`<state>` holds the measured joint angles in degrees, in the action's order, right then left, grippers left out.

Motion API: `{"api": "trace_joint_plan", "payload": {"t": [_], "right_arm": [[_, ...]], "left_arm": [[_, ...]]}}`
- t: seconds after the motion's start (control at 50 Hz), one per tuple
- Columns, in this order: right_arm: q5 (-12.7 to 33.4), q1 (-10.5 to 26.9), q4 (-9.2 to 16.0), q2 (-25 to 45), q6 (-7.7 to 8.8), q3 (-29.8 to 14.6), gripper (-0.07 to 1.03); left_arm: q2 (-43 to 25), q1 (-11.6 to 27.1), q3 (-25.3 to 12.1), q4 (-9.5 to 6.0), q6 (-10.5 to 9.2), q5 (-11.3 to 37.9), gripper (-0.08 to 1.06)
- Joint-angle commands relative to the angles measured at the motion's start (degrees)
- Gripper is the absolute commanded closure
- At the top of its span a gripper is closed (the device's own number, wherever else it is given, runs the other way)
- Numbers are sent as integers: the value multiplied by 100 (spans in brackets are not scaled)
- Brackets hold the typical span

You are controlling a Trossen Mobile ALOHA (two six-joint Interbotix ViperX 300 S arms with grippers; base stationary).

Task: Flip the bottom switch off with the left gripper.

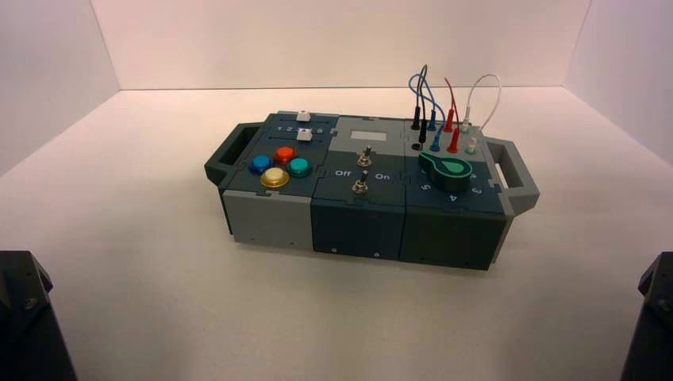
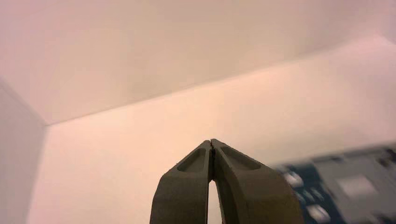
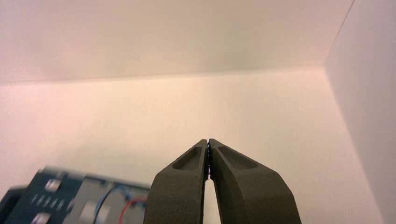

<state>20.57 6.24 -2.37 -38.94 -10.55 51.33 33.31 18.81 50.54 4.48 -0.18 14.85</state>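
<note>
The bottom switch (image 1: pixel 360 187) is a tiny silver toggle in the dark middle panel of the box (image 1: pixel 270 218), nearer the front edge than its twin toggle (image 1: pixel 365 156). Lettering "Off" and "On" lies between the two toggles. My left gripper (image 2: pixel 212 141) is shut, its tapered fingers meeting at the tips with nothing held. It hangs well short of the box, which shows blurred at one side of the left wrist view. My right gripper (image 3: pixel 208 141) is shut and empty too, also far from the box. Both arms sit at the front corners, the left arm (image 1: pixel 24 317) and the right arm (image 1: pixel 655 317).
On the box are coloured buttons (image 1: pixel 279 165) and white slider knobs (image 1: pixel 302 125) to the left. A green knob (image 1: pixel 448 169) and plugged wires (image 1: pixel 444 111) are to the right. Grey handles (image 1: pixel 512 171) stick out at both ends. White walls enclose the table.
</note>
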Motion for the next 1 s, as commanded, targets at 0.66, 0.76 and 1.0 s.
{"api": "trace_joint_plan", "payload": {"t": [0.66, 0.76, 1.0], "right_arm": [[3885, 229, 923, 334, 79, 18, 98], [3885, 229, 949, 431, 132, 88, 98], [3647, 562, 967, 861, 88, 185, 98]], "left_arm": [[-308, 1134, -1063, -2689, -105, 3920, 101], [-571, 1257, -1037, -2751, -114, 3911, 101], [-1011, 1494, -870, -2751, -255, 3533, 101]]}}
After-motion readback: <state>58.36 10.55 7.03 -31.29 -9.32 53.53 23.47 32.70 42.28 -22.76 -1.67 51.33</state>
